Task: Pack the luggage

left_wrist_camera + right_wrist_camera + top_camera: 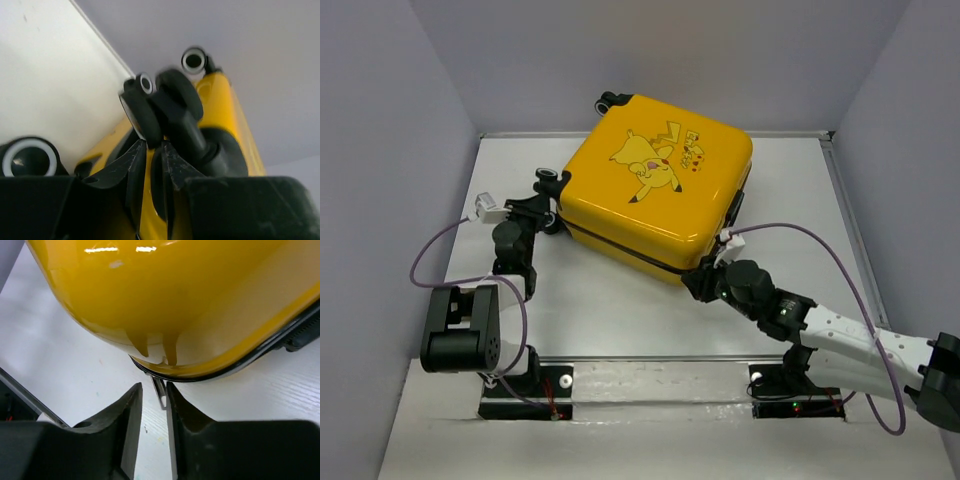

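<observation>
Closed yellow luggage [665, 215], Pikachu cartoon print [652, 165] on shell, white table [620, 320]

**Your workspace: a white table boxed in by pale walls**

From the top camera you look down on a white table [620, 320] closed in on three sides. The left wall [380, 150], back wall [650, 50] and right wall [910, 150] are plain and matt, pale grey with a lilac cast. A low pale rim [520, 134] runs along the table's far edge where it meets the back wall, and carries on down the right side. A shiny strip [660, 372] crosses the near edge. From the right wrist you can make out faint grain in the tabletop. The light is soft and even, and shadows on the table are weak.
</observation>
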